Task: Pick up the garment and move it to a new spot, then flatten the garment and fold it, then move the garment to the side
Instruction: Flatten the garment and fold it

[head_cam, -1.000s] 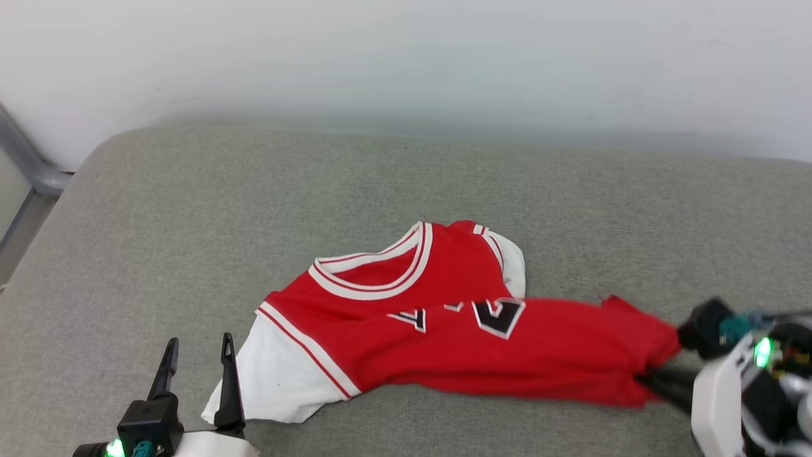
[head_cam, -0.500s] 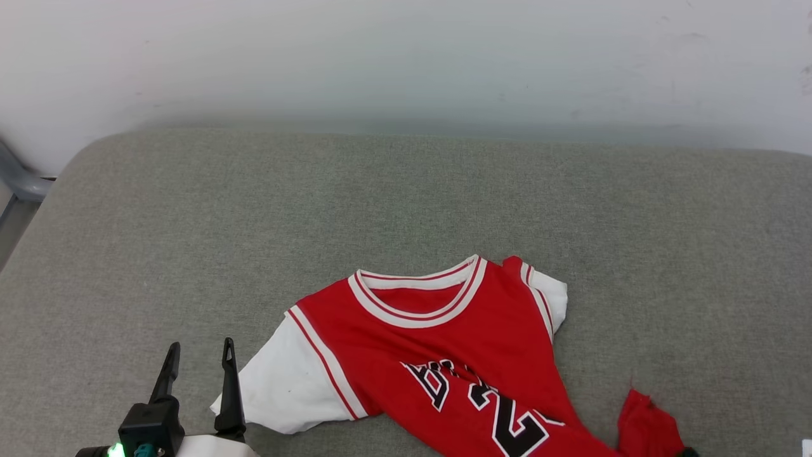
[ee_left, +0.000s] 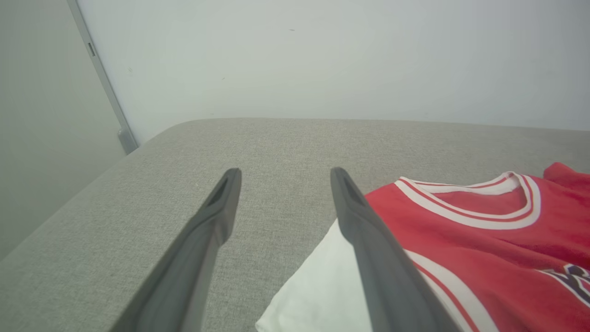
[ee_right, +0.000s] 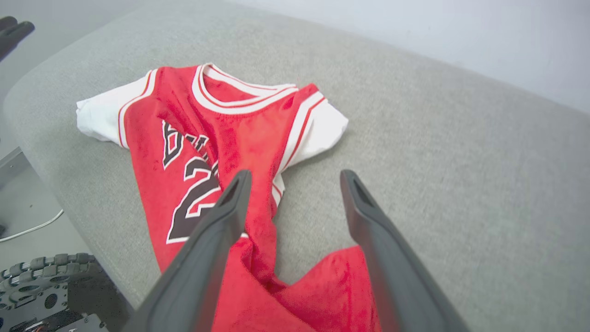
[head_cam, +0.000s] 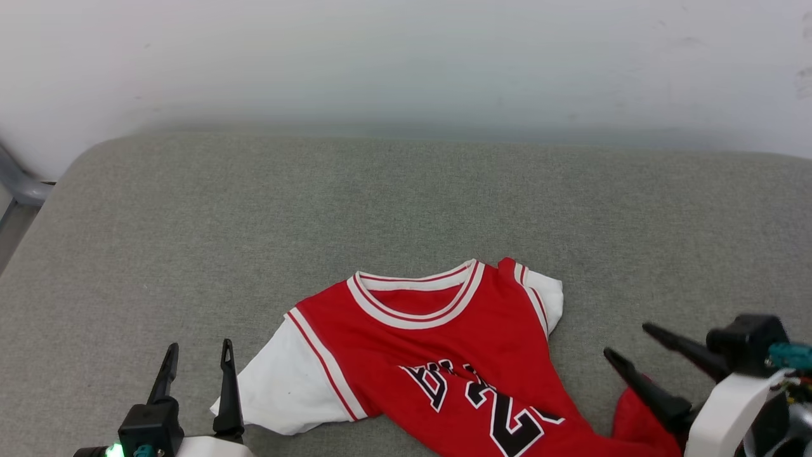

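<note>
1. Here, at the far left of the head view, a grey metal bar (head_cam: 22, 184) stands against the white wall (head_cam: 406, 57), beside the rounded corner of the grey cushion (head_cam: 254, 203).
2. The left gripper (head_cam: 196, 358) hovers low over the cushion's near-left part. Its two dark fingers are spread apart with nothing between them, and the inner one is just beside a white sleeve of the garment (head_cam: 457, 330).
3. The garment lies front up on the cushion, centre-right and close to the front edge, with its collar toward the wall. The striped collar lies flat, and black white-outlined letters and a numeral show on the chest. The lower part is twisted and bunched toward the right.
4. The right gripper (head_cam: 626, 339) is at the lower right, with its fingers angled up and to the left. They are held apart and clasp nothing. The bunched red hem lies directly under them; whether they touch it cannot be told.
5. In the right wrist view, the robot's tracked base (ee_right: 41, 286) shows below the cushion's front edge.
</note>
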`<state>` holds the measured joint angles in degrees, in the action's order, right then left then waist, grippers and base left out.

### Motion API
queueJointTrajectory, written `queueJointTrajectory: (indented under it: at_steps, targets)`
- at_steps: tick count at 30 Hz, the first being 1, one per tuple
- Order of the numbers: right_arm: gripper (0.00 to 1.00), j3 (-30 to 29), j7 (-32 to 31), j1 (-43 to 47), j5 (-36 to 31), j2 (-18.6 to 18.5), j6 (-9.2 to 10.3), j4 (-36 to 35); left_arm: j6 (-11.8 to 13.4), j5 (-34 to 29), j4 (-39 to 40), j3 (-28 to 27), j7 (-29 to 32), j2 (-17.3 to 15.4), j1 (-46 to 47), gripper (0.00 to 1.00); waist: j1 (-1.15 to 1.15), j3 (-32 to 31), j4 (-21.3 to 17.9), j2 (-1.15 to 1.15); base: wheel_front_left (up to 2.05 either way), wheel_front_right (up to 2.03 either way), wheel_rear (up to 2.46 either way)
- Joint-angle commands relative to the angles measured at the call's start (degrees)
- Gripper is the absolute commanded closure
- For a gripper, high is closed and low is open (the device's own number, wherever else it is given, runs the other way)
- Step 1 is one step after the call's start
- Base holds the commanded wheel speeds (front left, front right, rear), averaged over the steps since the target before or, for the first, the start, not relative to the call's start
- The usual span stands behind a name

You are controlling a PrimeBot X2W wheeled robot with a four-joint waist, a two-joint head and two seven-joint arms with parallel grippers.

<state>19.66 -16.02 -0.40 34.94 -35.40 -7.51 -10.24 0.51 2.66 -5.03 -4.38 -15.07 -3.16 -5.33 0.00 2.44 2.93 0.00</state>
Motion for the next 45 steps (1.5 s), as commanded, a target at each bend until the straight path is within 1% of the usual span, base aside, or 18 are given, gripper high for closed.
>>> queueJointTrajectory:
  at_steps: [1,4,8,11,16,20,24,26,30,34,38,39,40,45]
  targets:
    - [0.0,-0.41,-0.15,-1.55,-0.74,-0.22,0.04,-0.71,-0.02,-0.42,0.22,-0.07,-0.15,0.01,0.39,0.0,0.0,0.27,0.14,0.0,0.0,0.0,0.0]
    - [0.0,-0.77,-1.72,-6.87,-2.57,-1.36,0.04,-2.34,-0.27,-0.51,0.31,0.26,-0.15,0.03,1.39,0.0,0.0,1.18,0.83,0.0,0.0,0.0,0.0]
    - [0.0,3.14,-5.51,-16.14,-3.02,-3.11,0.05,-2.02,-0.56,-0.57,0.42,0.74,-0.15,0.04,2.61,0.0,0.0,2.84,1.96,0.0,0.0,0.0,0.0]
    - [0.0,7.55,-9.57,-23.29,-1.79,-4.04,0.05,-0.18,-0.72,-0.59,0.58,1.29,-0.15,0.08,3.8,0.0,0.0,4.45,3.17,0.0,0.0,0.0,0.0]
    - [0.0,17.12,-19.33,-34.73,2.29,-5.98,0.06,5.56,-0.8,-0.12,0.8,2.3,-0.15,0.16,5.71,0.0,0.0,7.42,5.4,0.0,0.0,0.0,0.0]
    - [0.0,24.19,-25.65,-42.36,4.8,-6.06,0.06,10.37,-0.67,0.35,0.93,3.26,-0.15,0.23,7.37,0.0,0.0,9.96,7.22,0.0,0.0,0.0,0.0]
    - [0.0,30.28,-30.15,-48.16,6.66,-5.37,0.05,15.54,-0.46,0.96,1.15,4.1,-0.15,0.28,9.2,0.0,0.0,12.64,9.06,0.0,0.0,0.0,0.0]
    - [0.0,33.15,-31.26,-50.41,6.68,-5.31,0.06,17.93,-0.39,1.18,1.34,4.6,-0.15,0.3,10.0,0.0,0.0,13.94,9.84,0.0,0.0,0.0,0.0]
    - [0.0,37.83,-30.95,-53.12,6.96,-4.35,0.06,23.68,0.18,2.22,1.57,5.47,-0.15,0.31,11.24,0.0,0.0,16.14,10.98,0.0,0.0,0.0,0.0]
    - [0.0,43.24,-30.24,-53.52,7.91,-3.76,0.03,28.15,0.7,2.99,1.4,6.43,-0.15,0.31,12.06,0.0,0.0,17.49,11.79,0.0,0.0,0.0,0.0]
    - [0.0,48.14,-28.62,-52.56,9.76,-3.14,0.02,30.48,1.05,3.16,1.26,6.58,-0.15,0.3,12.32,0.0,0.0,17.88,11.78,0.0,0.0,0.0,0.0]
    - [0.61,49.13,-27.76,-52.87,10.07,-2.98,0.02,30.56,1.21,3.16,1.23,6.48,-0.15,0.31,12.22,0.0,0.0,17.83,11.58,0.0,0.0,0.0,0.0]
    - [1.0,49.72,-26.47,-53.3,10.44,-2.74,0.02,30.38,1.3,3.07,1.18,6.3,-0.15,0.31,11.97,0.0,0.0,17.68,11.27,0.0,0.0,0.0,0.0]
    - [1.0,49.87,-18.87,-55.89,12.1,-2.77,0.04,30.62,0.84,2.37,0.61,5.82,-0.15,0.3,11.35,0.0,0.0,15.99,9.83,0.0,0.0,0.0,0.0]
